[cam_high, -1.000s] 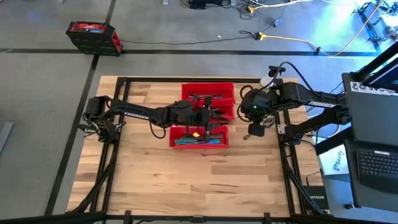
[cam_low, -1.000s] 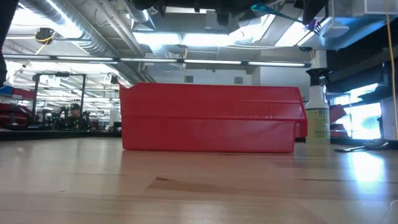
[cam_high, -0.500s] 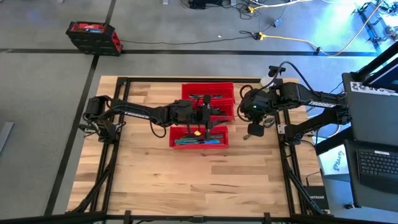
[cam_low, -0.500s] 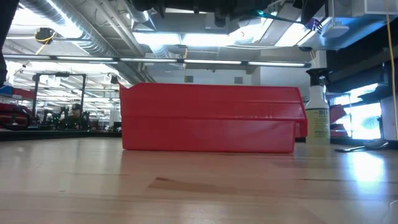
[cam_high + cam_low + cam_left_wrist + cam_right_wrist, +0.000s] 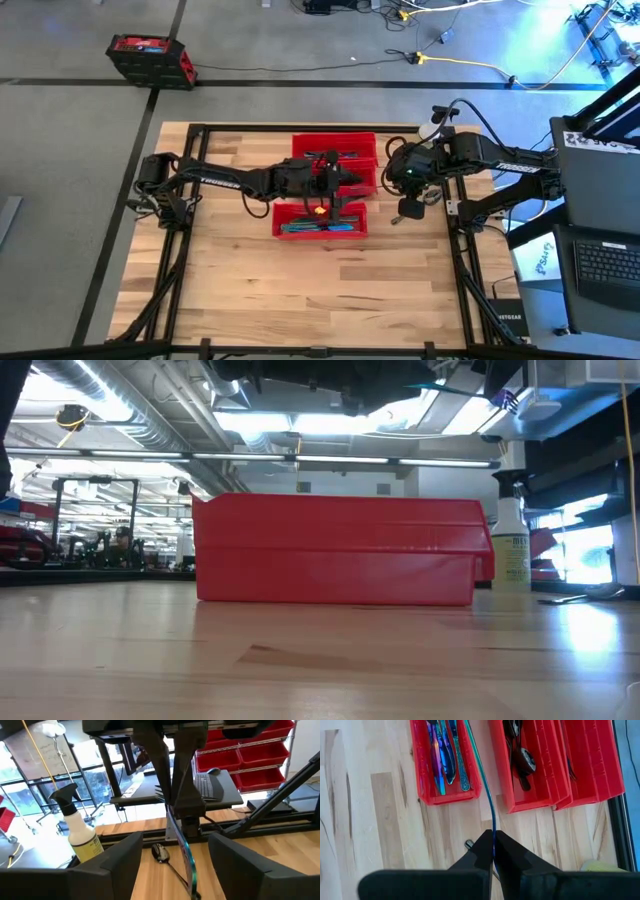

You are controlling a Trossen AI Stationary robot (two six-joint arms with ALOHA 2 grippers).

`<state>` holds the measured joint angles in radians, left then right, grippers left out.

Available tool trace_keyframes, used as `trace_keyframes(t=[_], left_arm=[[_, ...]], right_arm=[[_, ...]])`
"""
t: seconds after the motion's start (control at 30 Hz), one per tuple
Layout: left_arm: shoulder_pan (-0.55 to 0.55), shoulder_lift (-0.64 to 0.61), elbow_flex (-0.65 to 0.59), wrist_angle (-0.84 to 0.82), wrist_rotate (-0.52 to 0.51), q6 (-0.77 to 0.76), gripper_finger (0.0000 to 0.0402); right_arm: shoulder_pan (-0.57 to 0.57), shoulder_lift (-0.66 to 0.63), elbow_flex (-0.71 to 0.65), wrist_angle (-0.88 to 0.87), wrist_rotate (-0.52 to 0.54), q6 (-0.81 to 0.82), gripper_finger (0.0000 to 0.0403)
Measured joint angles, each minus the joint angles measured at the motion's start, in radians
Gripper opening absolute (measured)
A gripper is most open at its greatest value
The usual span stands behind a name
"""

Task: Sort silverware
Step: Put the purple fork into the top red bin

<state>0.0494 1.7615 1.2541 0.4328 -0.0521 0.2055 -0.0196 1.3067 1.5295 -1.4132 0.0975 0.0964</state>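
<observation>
right wrist view: right pincer [image 5: 493,851] pinches slim iridescent teal utensil [image 5: 485,785], long axis pointing w/ fingers toward red plastic bins [image 5: 547,780]; left pincer [image 5: 172,865] spread.

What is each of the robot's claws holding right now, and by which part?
The right gripper pinches a slim blue-green piece of cutlery by one end; which kind cannot be told. The left gripper is open, holding nothing.

3 bins [image 5: 333,148] are set side by side near the middle of the table [image 5: 250,280], and silverware [image 5: 320,227] is laid lengthwise in the nearest one. The left gripper [image 5: 340,180] is positioned over the middle bin, the right gripper [image 5: 408,212] just beyond the bins' right ends. A spray bottle [image 5: 512,550] is seen, apparently behind the bins.
</observation>
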Motion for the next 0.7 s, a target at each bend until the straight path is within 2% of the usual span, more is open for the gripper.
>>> trace_keyframes(t=[0.13,0.23,0.33,0.57,0.7], left_arm=[[0.0,0.0,0.0,-0.005,-0.009,0.006,0.0212],[0.0,0.0,0.0,-0.006,-0.011,0.005,0.0192],[0.0,0.0,0.0,-0.022,-0.011,0.005,0.0158],[0.0,0.0,0.0,-0.043,-0.011,0.009,0.0048],[-0.001,0.0,0.0,-0.031,-0.011,0.006,0.001]], right_arm=[[0.0,0.0,0.0,0.001,0.0,-0.004,0.0],[0.0,0.0,0.0,0.001,0.0,-0.005,0.0],[0.0,0.0,0.0,0.001,0.0,-0.006,0.0],[0.0,0.0,0.0,0.001,0.0,-0.007,0.0],[0.0,0.0,0.0,0.001,0.0,-0.007,0.0]])
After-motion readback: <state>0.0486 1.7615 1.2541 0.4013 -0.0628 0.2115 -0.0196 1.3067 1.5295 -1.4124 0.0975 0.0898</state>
